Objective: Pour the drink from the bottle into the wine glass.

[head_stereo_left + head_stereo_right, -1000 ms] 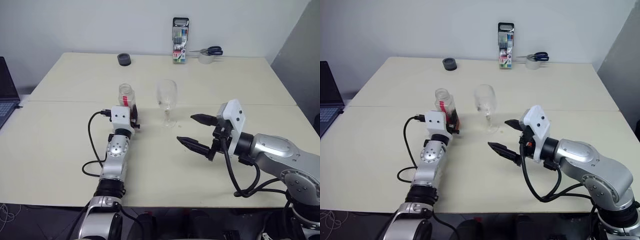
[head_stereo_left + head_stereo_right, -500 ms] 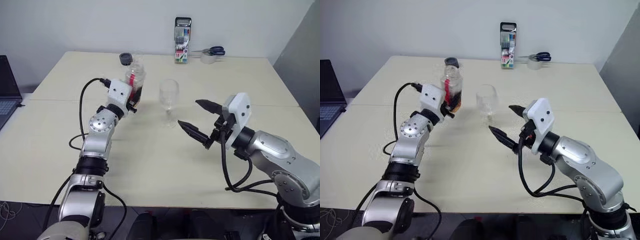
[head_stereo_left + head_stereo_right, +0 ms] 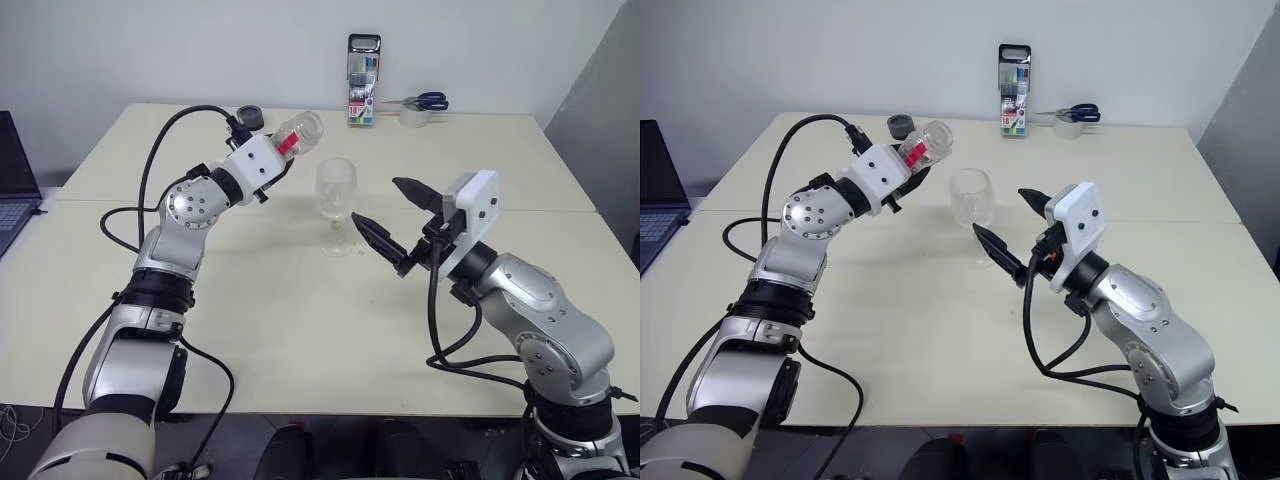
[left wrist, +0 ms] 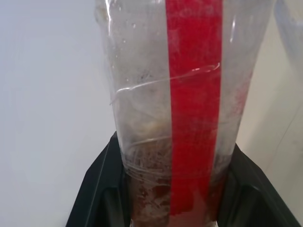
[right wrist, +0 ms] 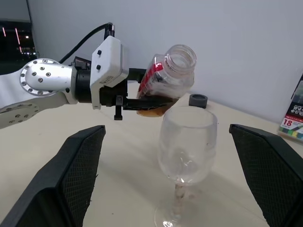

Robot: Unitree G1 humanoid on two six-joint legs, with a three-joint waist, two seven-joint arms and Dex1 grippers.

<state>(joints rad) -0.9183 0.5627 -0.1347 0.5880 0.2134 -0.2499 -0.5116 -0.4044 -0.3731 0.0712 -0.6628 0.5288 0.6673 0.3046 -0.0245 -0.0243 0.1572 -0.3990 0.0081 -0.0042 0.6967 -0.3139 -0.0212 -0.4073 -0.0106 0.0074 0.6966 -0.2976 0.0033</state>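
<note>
Bottle, clamped in the left gripper, is tilting mouth-first just above and beside the wine glass standing on the table, while the right gripper is waiting spread beside its stem.

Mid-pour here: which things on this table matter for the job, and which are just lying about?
In the job:
- bottle, tilted, uncapped, held in the left hand
- drink inside the bottle
- wine glass, upright on the table
- right hand, open beside the glass

Lying about:
- dark cap
- marker pack
- scissors
- tape roll
- laptop
</note>
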